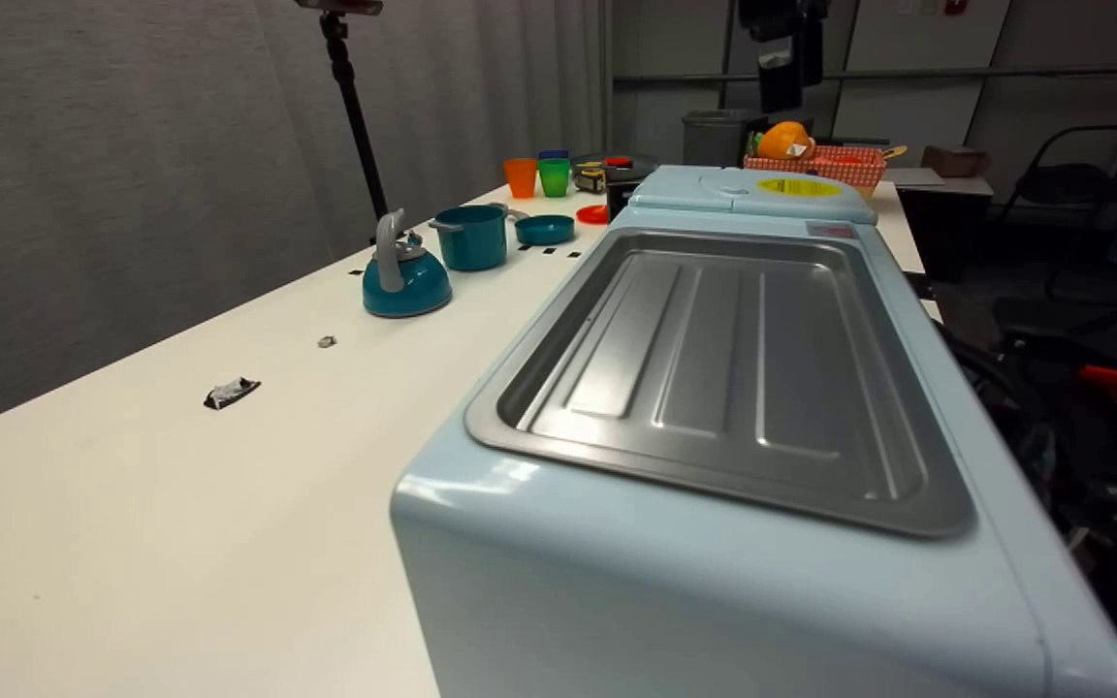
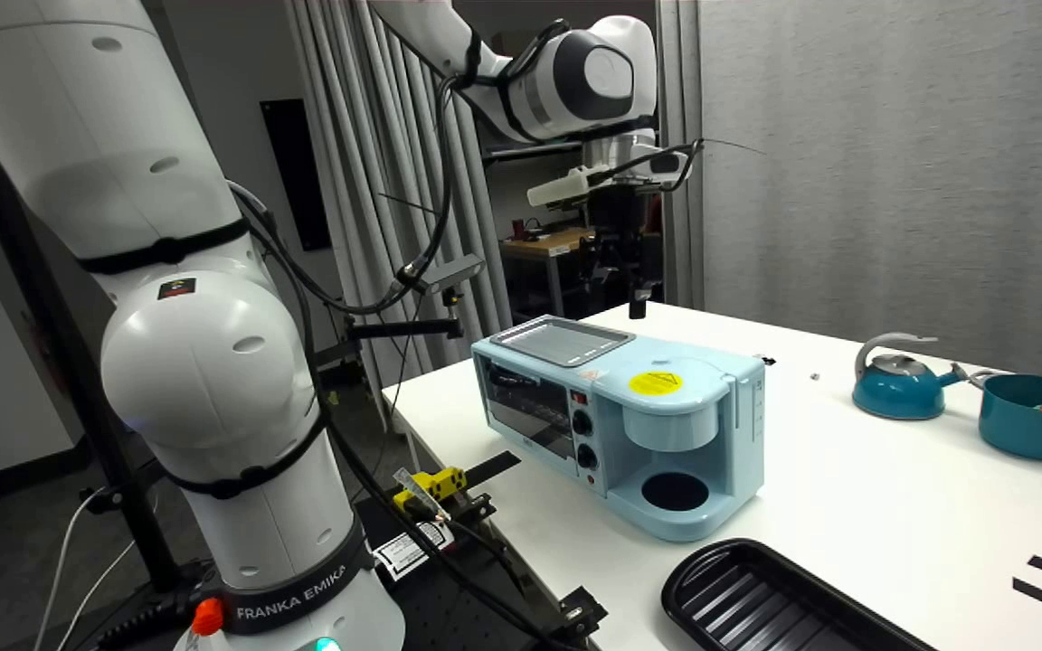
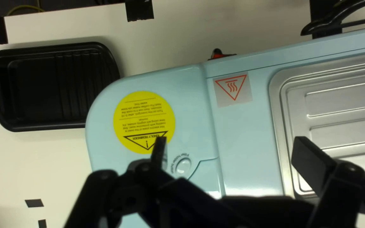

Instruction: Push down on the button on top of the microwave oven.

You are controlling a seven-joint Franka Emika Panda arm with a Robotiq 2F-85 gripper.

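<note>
The microwave oven [image 1: 617, 572] is a large pale blue box with a grey ribbed metal panel on top; it also shows in an exterior view [image 2: 616, 366] and in the wrist view [image 3: 188, 98]. A small round pale blue button [image 3: 182, 166] is on its top in the wrist view, near a yellow round sticker [image 3: 144, 122] and just right of the left finger. My gripper [image 3: 231, 147] is open and empty, its fingers wide apart. In both exterior views the gripper [image 2: 637, 303] [image 1: 783, 85] hangs above the oven's height, apart from it.
A black ribbed tray [image 2: 770, 606] lies by the oven's end, also in the wrist view [image 3: 43, 91]. A teal kettle [image 1: 408, 286], a teal pot [image 1: 476, 240] and a shallow teal pan [image 1: 545, 230] stand on the white table. A checked basket [image 1: 825, 170] is beyond the oven.
</note>
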